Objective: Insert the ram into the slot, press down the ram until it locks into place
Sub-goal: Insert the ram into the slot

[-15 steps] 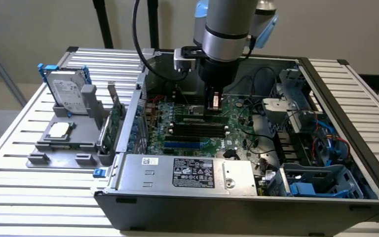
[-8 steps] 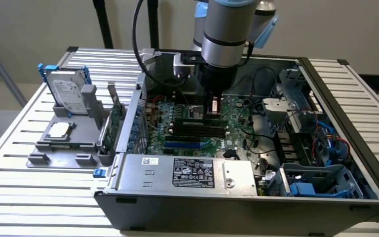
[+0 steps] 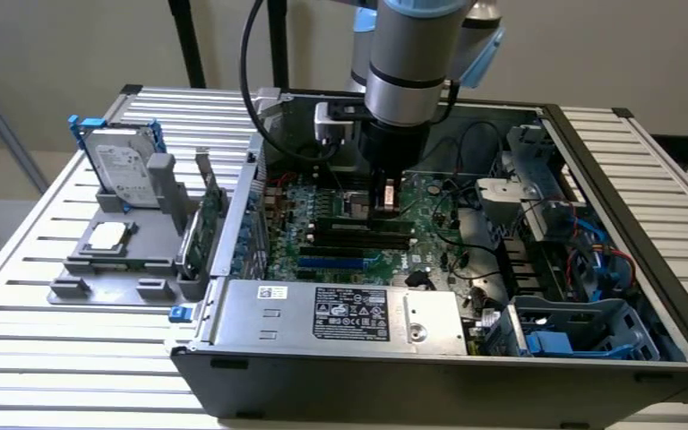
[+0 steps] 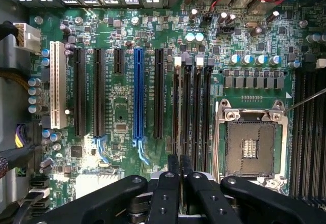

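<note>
Slatted metal table (image 3: 33,269) carries the open computer case (image 3: 440,376), and I have the arm reaching down into it so the gripper (image 4: 179,159) hangs over the black memory sockets (image 4: 198,112) near the blue slot (image 4: 137,96), lined up for a straight downward push. Its fingers (image 4: 168,183) are pressed nearly together, with a thin dark gap at the tips. I take the edge-on strip in the socket nearest the blue slot to be the ram (image 4: 177,112), but the fingers cover its near end, so I cannot tell whether it is seated.
</note>
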`<control>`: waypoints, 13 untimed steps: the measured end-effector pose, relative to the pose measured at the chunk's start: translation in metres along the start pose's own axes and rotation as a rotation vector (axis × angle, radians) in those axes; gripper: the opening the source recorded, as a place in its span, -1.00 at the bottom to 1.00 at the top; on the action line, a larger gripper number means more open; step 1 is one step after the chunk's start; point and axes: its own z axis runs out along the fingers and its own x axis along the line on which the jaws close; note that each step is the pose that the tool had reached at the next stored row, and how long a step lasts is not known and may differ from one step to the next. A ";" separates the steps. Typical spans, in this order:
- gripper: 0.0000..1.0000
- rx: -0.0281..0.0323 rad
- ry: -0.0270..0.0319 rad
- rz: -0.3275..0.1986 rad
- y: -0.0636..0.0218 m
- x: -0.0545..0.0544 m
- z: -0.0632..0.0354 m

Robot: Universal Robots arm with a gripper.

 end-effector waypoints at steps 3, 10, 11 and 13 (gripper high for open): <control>-0.75 0.0000 0.0008 0.000 0.0002 0.000 0.0012; -0.75 0.0011 0.0033 0.000 0.0023 0.000 0.0037; -0.75 0.0014 0.0037 0.000 0.0024 0.000 0.0040; -0.75 0.0024 0.0041 0.000 0.0024 0.000 0.0047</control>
